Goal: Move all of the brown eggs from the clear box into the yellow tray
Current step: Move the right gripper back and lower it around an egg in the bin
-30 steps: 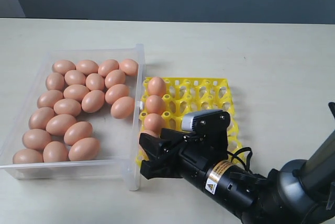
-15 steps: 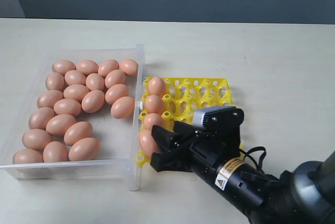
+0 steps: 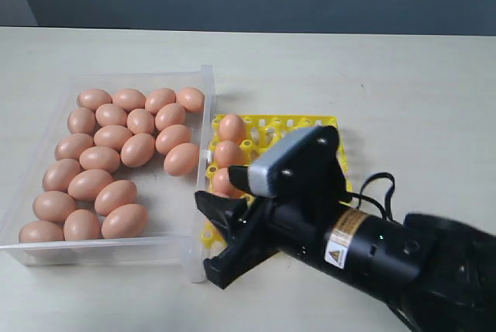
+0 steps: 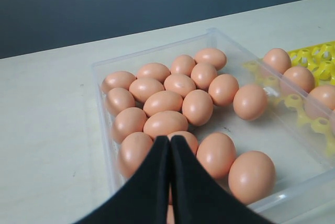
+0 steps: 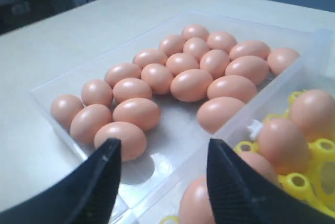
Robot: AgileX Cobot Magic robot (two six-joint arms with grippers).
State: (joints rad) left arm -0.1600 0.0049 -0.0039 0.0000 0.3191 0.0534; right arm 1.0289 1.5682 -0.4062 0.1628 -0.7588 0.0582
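Note:
Many brown eggs point(image 3: 116, 153) lie in the clear box point(image 3: 208, 88) on the left. A column of several more eggs point(image 3: 230, 128) sits in the yellow tray point(image 3: 298, 126) along its box side. My right gripper point(image 3: 209, 239) hangs open and empty over the tray's near corner by the box wall. In the right wrist view the gripper point(image 5: 163, 153) frames the box wall point(image 5: 230, 124), with the tray's nearest egg point(image 5: 196, 200) just below. My left gripper point(image 4: 169, 141) is shut and empty above the box's eggs point(image 4: 165, 123); it does not show in the exterior view.
Box and tray stand side by side on a pale table point(image 3: 403, 84). The box floor point(image 3: 174, 200) near the tray is bare. The right arm's black body point(image 3: 364, 250) covers the tray's near half. A dark wall runs behind the table.
The right gripper has risen and tilted away from the tray's near cup, still open, swinging toward the box's near corner. An egg seen by its fingers half a second ago is now hidden behind it.

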